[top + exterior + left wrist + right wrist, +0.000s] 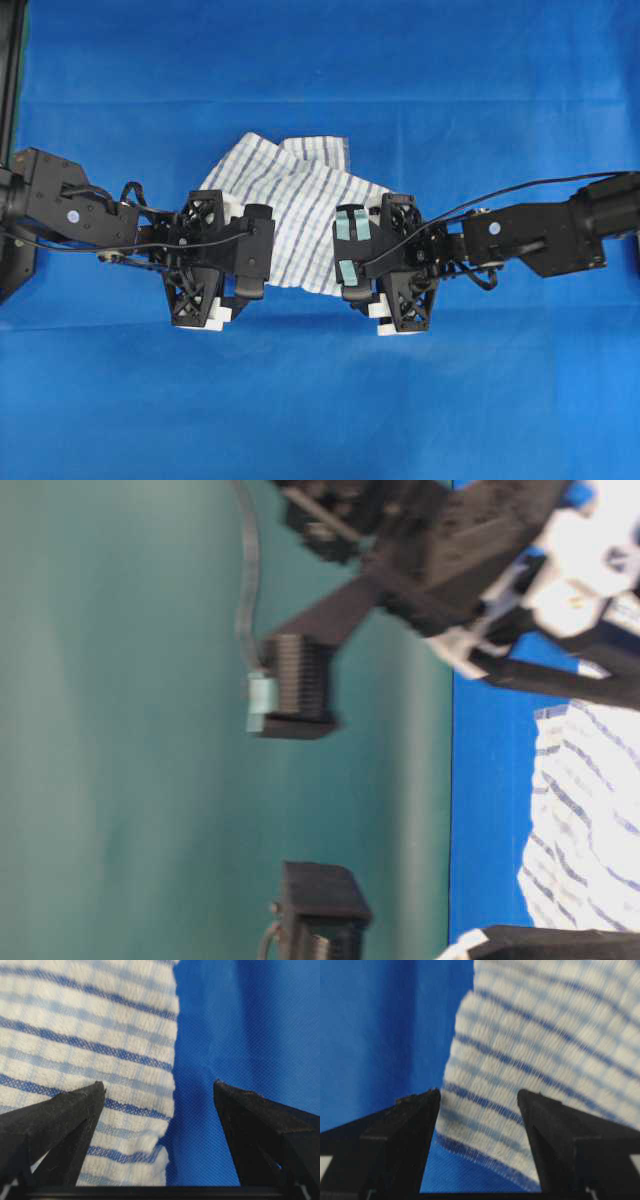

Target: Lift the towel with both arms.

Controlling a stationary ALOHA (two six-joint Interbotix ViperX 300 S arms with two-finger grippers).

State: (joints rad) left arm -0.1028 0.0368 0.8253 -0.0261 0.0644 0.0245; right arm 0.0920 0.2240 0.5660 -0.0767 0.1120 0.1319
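Observation:
The towel (300,195), white with thin blue and grey checks, lies rumpled on the blue table cloth (320,400) between the two arms. My left gripper (256,252) stands open at the towel's left edge. In its wrist view the gripper (159,1085) has one finger over the towel (90,1025) and the other over bare blue cloth. My right gripper (350,252), with teal pads, stands open at the towel's right edge. In its wrist view the gripper (479,1092) straddles a hem of the towel (545,1035). Neither holds anything.
A black frame (10,90) runs along the far left edge of the overhead view. The table-level view is turned on its side, showing a green wall (120,730), a strip of blue cloth (490,780) and part of the towel (590,820).

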